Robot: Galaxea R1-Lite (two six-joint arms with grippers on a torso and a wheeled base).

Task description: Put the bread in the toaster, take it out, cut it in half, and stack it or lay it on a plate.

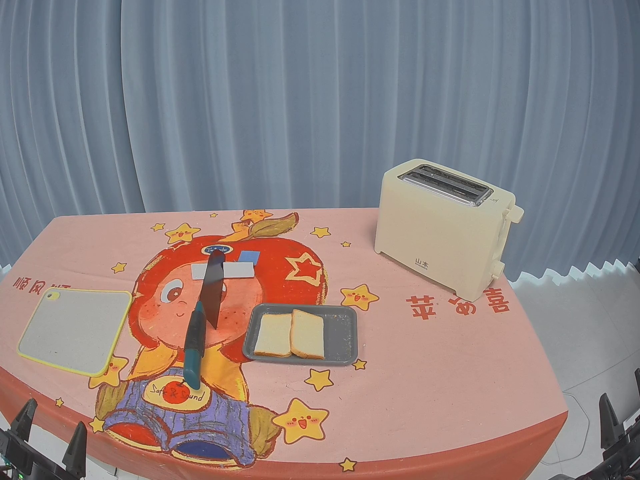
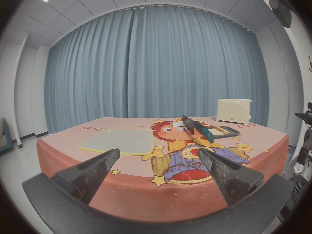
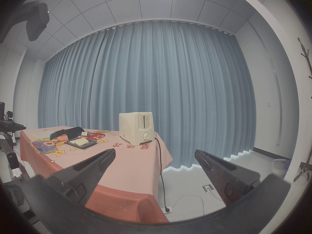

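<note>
Two slices of bread (image 1: 291, 334) lie side by side on a grey tray (image 1: 341, 339) near the table's middle. A cream two-slot toaster (image 1: 441, 227) stands at the back right, also seen as the toaster (image 3: 136, 127) and the toaster (image 2: 233, 110). A knife (image 1: 203, 315) with a teal handle rests on a white stand left of the tray. A grey cutting board (image 1: 75, 330) with a yellow rim lies at the left. My left gripper (image 1: 51, 433) is open just off the table's front left edge. My right gripper (image 3: 154, 158) is open off the table's right front corner.
The table carries a pink cartoon cloth (image 1: 413, 375) with free room at the front right. The toaster's black cord (image 3: 161, 176) hangs off the table's right side to a floor socket. A blue curtain (image 1: 320, 88) closes the back.
</note>
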